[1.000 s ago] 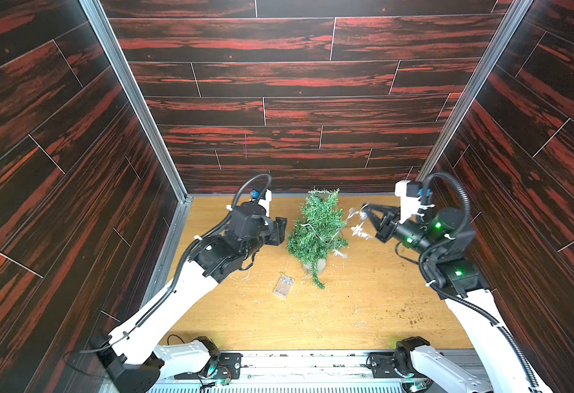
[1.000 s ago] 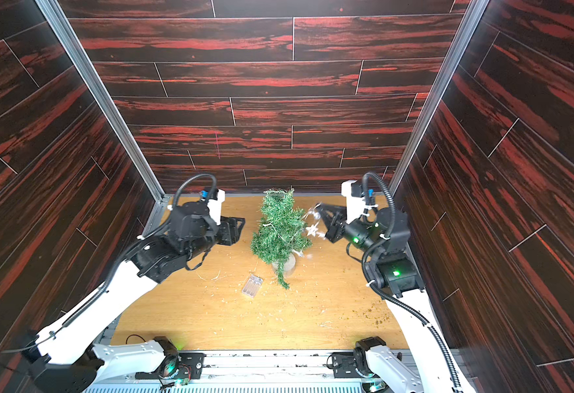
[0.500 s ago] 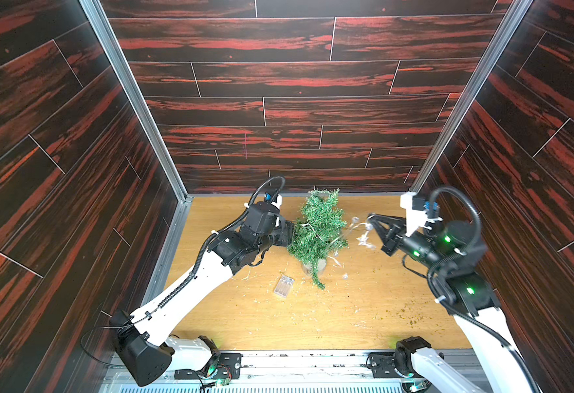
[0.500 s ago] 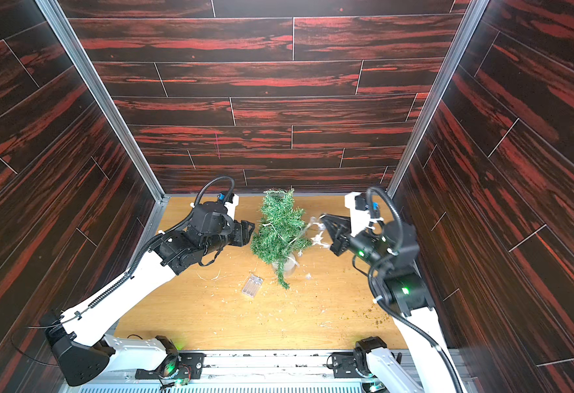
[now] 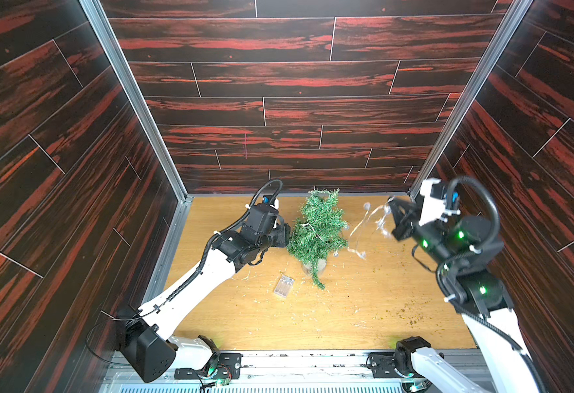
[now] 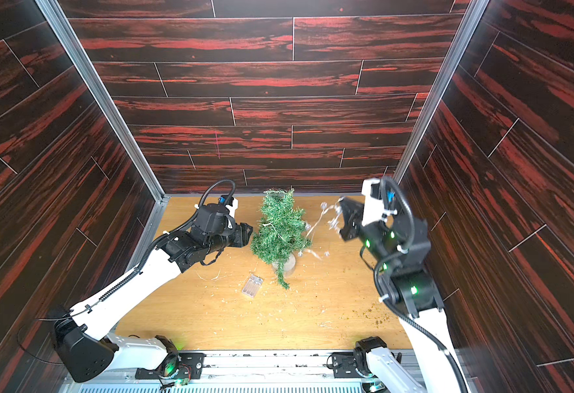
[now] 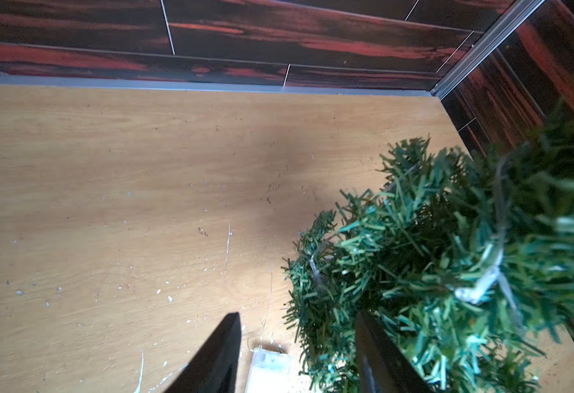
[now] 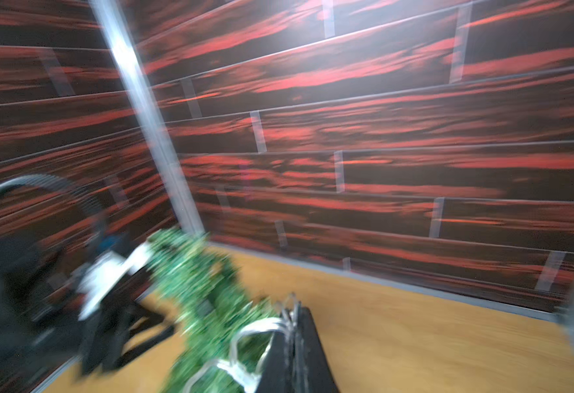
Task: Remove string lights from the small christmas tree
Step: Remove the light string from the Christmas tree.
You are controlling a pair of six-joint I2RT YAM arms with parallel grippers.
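- Stretching in slack loops from the small christmas tree [image 5: 316, 231] to the right gripper [image 5: 391, 208], the string lights [image 5: 367, 206] hang in the air above the bench [image 5: 244, 323], as both top views show.
- Jaws of the right gripper are closed tight on a bunch of the wire, raised beside the tree near the back corner. It is held high and off to the side, likely so the strand lifts clear of the needles instead of dragging through them (its wrist view is badly blurred, yet shows pale wire pinched at the tips).
- Opposite, the left gripper [image 7: 295, 314] stands about half open and grips nothing. One finger is pressed into the tree's low branches, apparently placed to brace the tree against the tug.
- Wire with a bulb is threaded through the branches in the left wrist view, so the job looks only partly done.
- Lying flat on the bench just in front of the tree's base is the clear battery box [image 5: 283, 285], its lead too thin to trace.
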